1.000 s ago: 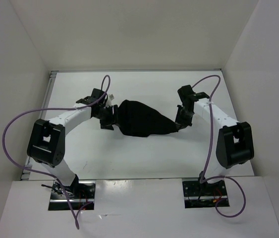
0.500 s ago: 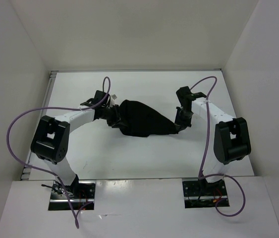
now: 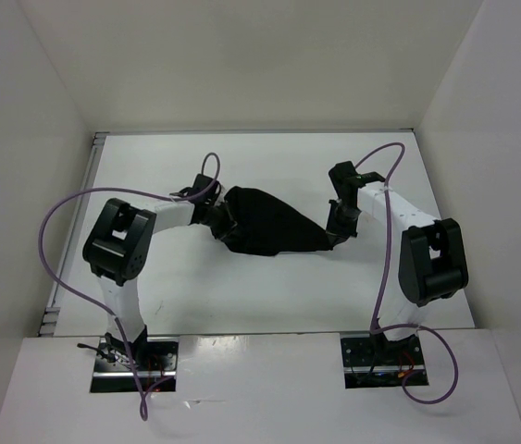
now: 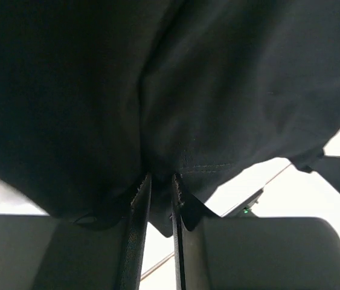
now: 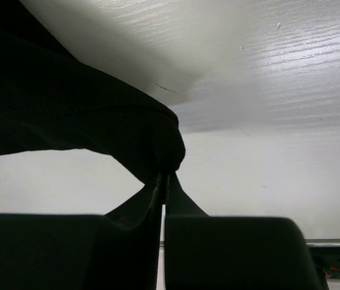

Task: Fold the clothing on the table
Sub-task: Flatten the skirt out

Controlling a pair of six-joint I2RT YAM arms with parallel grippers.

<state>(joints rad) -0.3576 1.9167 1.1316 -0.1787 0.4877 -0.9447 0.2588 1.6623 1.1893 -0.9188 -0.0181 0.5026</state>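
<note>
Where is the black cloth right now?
In the top view the clothing is over the middle of the table, with the left gripper slightly open at its left end and the right gripper pinching its right end.

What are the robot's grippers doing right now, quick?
Left gripper: slightly open, at the cloth.
Right gripper: closed, pinching the cloth's other end.

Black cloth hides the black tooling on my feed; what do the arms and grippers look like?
The left arm and right arm have white links and bulky black joint housings. The left gripper and right gripper are black, with thin flat fingers. A purple cable loops along each arm.
</note>
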